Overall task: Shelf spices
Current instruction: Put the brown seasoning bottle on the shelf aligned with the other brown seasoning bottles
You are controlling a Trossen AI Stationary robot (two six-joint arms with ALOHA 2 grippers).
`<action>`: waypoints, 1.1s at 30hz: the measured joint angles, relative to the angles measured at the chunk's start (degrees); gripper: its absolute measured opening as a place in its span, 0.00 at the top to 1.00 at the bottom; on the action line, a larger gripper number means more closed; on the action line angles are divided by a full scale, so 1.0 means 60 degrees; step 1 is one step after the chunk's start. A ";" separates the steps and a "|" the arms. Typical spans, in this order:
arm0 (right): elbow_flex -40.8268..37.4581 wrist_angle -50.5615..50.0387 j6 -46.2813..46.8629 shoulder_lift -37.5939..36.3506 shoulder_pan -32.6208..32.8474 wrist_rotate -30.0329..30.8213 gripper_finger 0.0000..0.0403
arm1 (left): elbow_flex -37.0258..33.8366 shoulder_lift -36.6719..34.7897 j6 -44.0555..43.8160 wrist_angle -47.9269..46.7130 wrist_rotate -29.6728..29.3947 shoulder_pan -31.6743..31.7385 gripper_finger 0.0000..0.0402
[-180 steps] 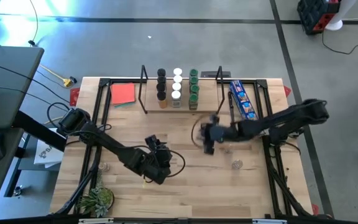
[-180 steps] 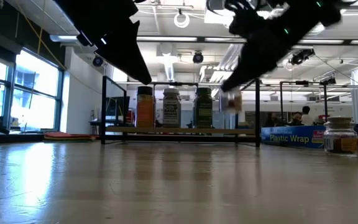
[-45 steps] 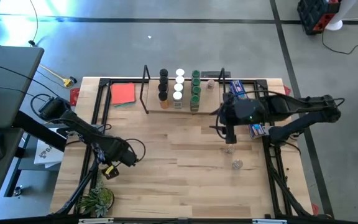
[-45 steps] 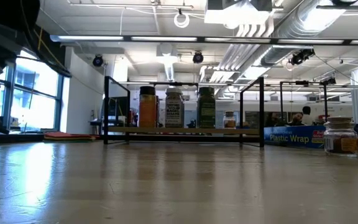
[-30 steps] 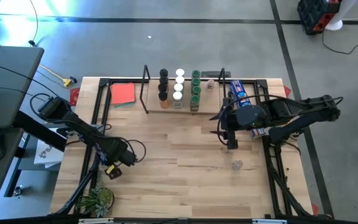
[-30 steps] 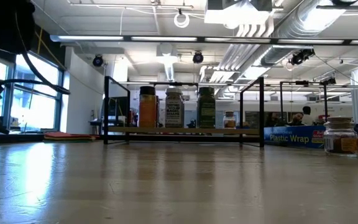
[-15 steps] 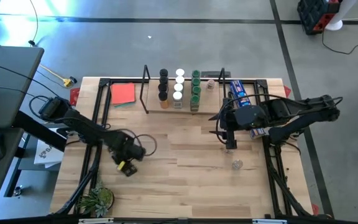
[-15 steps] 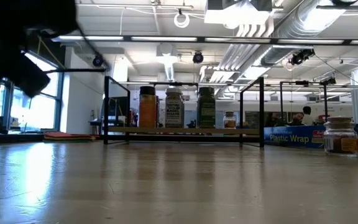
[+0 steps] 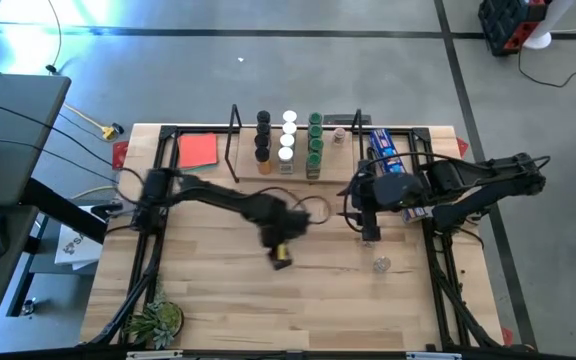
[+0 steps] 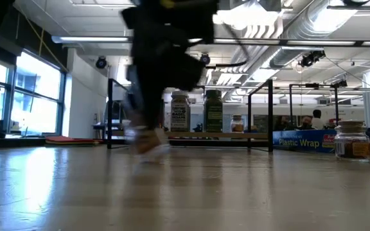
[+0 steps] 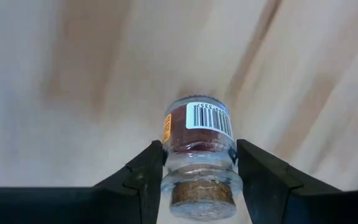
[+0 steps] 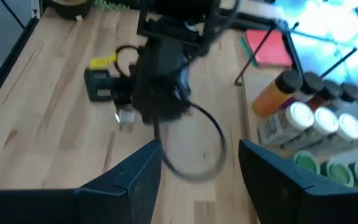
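We observe the left gripper (image 9: 280,252) over the middle of the wooden table (image 9: 218,300), in front of the shelf (image 9: 293,172). Its fingers (image 11: 145,174) are clamped on a small glass spice jar (image 11: 199,155) with a cork-coloured lid, reddish contents and a barcode label. In the low view the jar (image 10: 143,138) appears blurred beneath the dark arm, just above the table surface; we cannot tell whether it touches the wood.

The right gripper (image 9: 368,232) hovers over the right half of the table, near the blue packet (image 9: 386,158). Its fingers (image 12: 138,177) stand apart with nothing between them.

On the shelf we see three rows of spices: black lids (image 9: 262,135), white lids (image 9: 287,135) and green lids (image 9: 313,140). One small jar (image 9: 339,136) stands alone at the right end of the shelf. Another jar (image 9: 381,265) stands on the table, well apart from the shelf, in front of the right gripper. A flat red square (image 9: 198,151) lies left of the shelf.
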 joint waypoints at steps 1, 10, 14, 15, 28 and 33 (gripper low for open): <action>0.0000 -0.0153 0.0109 0.0000 0.0000 0.0000 0.49 | 0.0588 0.0337 0.0309 -0.0125 -0.0201 0.0075 0.60; 0.0000 -0.1121 0.0989 0.0000 0.0195 0.0004 0.49 | 0.3440 0.1936 0.1332 -0.0608 -0.1454 0.0576 0.46; 0.0000 -0.1124 0.0989 0.0000 0.0421 0.0004 0.49 | 0.3475 0.1863 0.1599 -0.0446 -0.1391 0.0661 0.43; 0.0000 -0.1138 0.0988 0.0000 0.0482 0.0004 0.49 | 0.3475 0.1808 0.1654 -0.0484 -0.1385 0.0661 0.42; -0.4035 0.3523 0.0438 0.0344 0.0871 -0.0450 0.49 | 0.0988 -0.1165 0.0696 -0.1539 -0.3918 -0.1026 0.41; -0.3978 0.4822 0.0456 0.2014 0.0385 -0.0861 0.49 | -0.1941 -0.3451 -0.1721 -0.0262 -0.4245 -0.1832 0.41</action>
